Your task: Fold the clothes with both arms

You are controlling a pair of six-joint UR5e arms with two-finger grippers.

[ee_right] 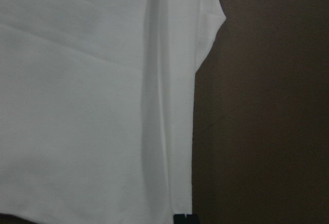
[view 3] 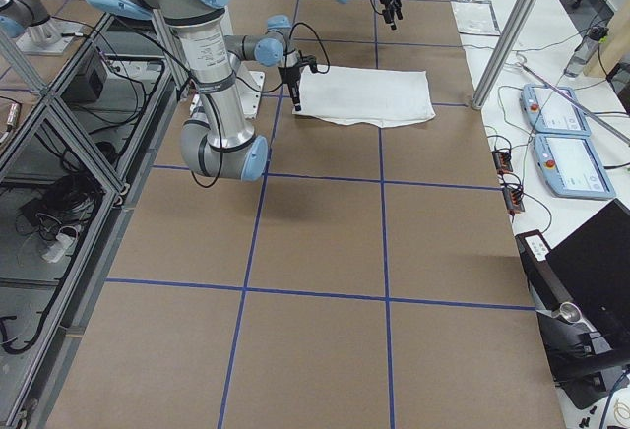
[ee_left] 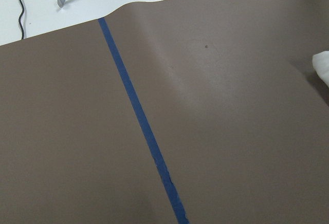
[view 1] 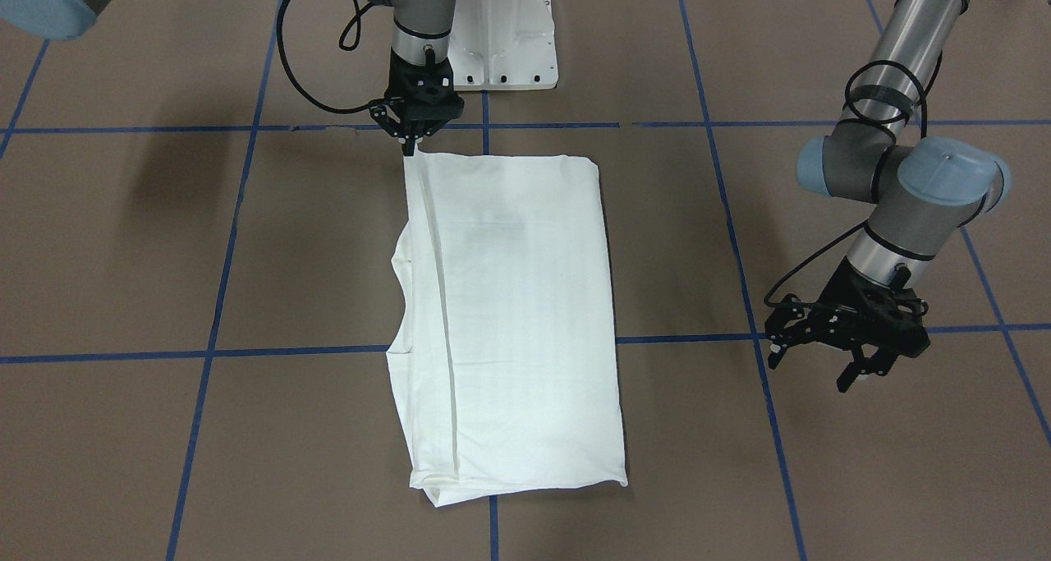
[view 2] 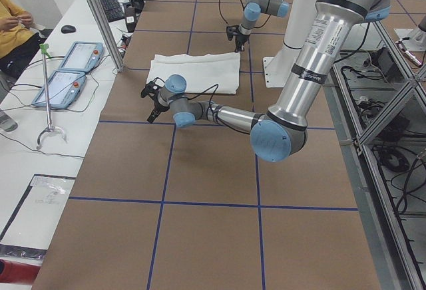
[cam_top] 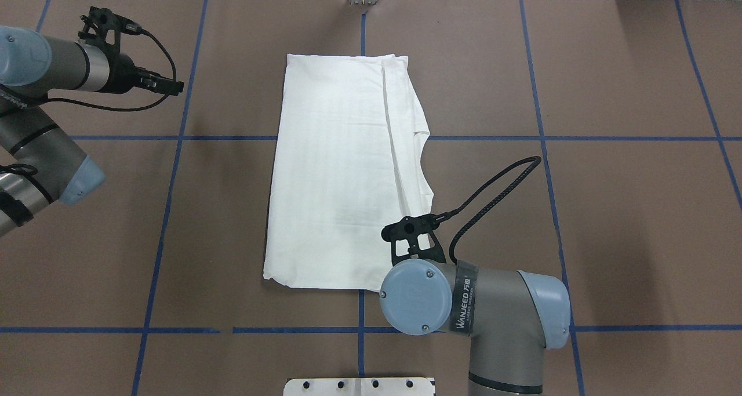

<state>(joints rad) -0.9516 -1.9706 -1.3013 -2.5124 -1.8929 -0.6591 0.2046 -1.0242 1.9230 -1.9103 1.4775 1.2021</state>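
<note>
Nearest the front-facing camera, the white T-shirt [view 1: 517,314] lies flat in the middle of the brown table [view 1: 123,257], folded into a long rectangle that covers part of the blue tape lines [view 1: 287,351]. A folded-in layer runs down the side toward the robot's right, with a straight crease and a curved, notched outer edge. Faint grey print shows through the cloth on the far half. Out to the robot's left, level with the shirt's near half and well apart from it, the left claw [view 1: 821,351] hangs over bare table with its fingers spread and nothing between them. Farther back, the right claw [view 1: 408,138] points straight down at the shirt's far corner on the robot's right, its fingers drawn together and pinching that corner. Behind it stands the white pedestal [view 1: 509,43]
</note>
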